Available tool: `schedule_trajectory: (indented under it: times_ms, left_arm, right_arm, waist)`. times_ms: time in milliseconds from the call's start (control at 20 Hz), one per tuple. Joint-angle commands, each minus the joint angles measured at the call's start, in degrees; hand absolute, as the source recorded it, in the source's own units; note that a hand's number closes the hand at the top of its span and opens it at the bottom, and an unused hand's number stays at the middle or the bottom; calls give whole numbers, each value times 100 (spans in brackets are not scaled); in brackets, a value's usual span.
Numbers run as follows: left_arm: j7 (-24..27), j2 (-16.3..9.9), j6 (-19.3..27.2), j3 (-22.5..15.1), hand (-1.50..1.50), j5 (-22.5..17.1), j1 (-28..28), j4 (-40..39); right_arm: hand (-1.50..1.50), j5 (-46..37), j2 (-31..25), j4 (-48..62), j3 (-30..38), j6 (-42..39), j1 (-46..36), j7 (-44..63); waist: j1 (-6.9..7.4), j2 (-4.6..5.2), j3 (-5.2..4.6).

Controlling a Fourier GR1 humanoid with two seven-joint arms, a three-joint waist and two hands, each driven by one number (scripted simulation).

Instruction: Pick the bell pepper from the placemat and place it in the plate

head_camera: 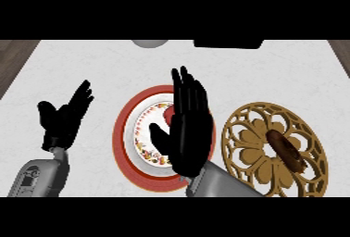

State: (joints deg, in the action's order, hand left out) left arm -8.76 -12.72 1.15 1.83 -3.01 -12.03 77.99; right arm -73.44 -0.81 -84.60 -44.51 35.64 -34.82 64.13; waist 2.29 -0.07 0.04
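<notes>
A: Which step is this?

B: The placing end, I'd judge. The right hand (pixel 186 127) hangs over the plate (pixel 130 121), fingers straight and pointing to the far side, holding nothing that I can see.

A: And the bell pepper?

B: A small red patch (pixel 166 107) shows at the left edge of that hand, on the plate's patterned middle. It may be the bell pepper, but the palm covers most of it, so I can't be sure.

A: The placemat?

B: The gold openwork placemat (pixel 239 134) lies just right of the plate. A brown oblong thing (pixel 285 149) rests on it, no pepper.

A: The other hand?

B: The left hand (pixel 65 118) rests wide open at the left, fingers up.

A: Next move?

B: Lifting the right hand straight clear, without nudging whatever sits under it. A pale round object (pixel 150 43) and a dark one (pixel 228 43) at the far edge are cut off.
</notes>
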Motion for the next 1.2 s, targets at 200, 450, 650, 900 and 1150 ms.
schedule_trajectory:
  times_ms: [200, 450, 650, 900, 1150]
  left_arm:
    - [-94, 71, 74, -87, 0, 70, -30, 149]
    - [-56, -43, 45, 93, 0, 19, -64, 3]
    - [-43, -42, -12, 107, 0, -21, 371, 263]
    - [-376, -290, -133, 325, 0, -144, 80, 410]
    - [135, -203, -358, 309, 0, -152, 542, 207]
  right_arm:
    - [-150, 851, 78, -899, 224, 1669, 474, 1061]
    - [-150, 1171, 78, -926, -146, 2309, 933, 573]
    - [-150, 520, 79, -1003, -575, 2461, 1302, 630]
    - [-150, 624, 79, -1079, -551, 2482, 1726, 325]
    - [-150, 283, 80, -1517, -446, 2490, 2454, 27]
  waist:
    - [28, 13, 16]
    - [-125, 17, 0]
    - [-171, -17, -5]
    - [-209, -6, -3]
    - [-230, -3, -5]
